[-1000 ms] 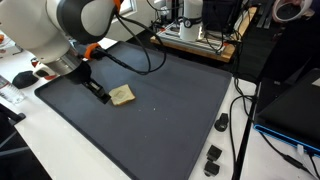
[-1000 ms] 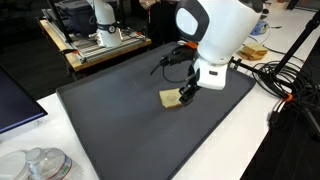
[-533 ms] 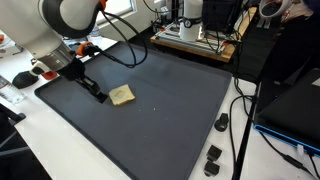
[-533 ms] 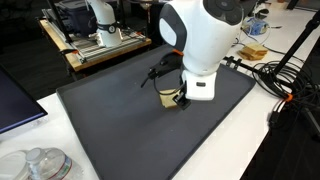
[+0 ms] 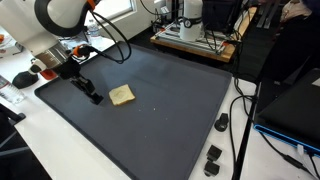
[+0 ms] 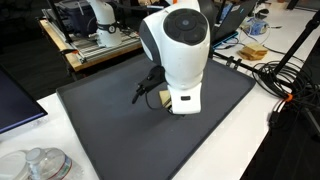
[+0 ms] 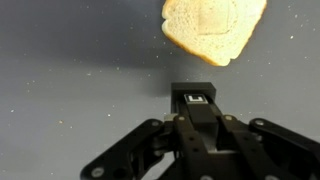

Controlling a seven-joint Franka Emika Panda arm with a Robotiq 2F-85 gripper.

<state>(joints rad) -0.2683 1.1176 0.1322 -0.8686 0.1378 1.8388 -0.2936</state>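
A slice of bread [image 5: 122, 95] lies flat on the dark mat [image 5: 160, 110]. My gripper [image 5: 93, 97] hangs just above the mat, a short way to the slice's left and apart from it. In the wrist view the bread [image 7: 213, 25] sits at the top edge, beyond the gripper [image 7: 197, 95], whose fingers are nearly together with nothing between them. In an exterior view the arm's white body [image 6: 180, 50] stands in front of the gripper and hides almost all of the bread.
Small black parts [image 5: 221, 122] [image 5: 213, 156] lie off the mat's right side beside cables. A wooden board with equipment [image 5: 195, 38] stands at the back. Clear plastic containers [image 6: 40, 163] sit near the table corner.
The nearly shut gripper has drawn back from the bread, leaving it on the mat. The arm has swung round and now blocks the slice in an exterior view.
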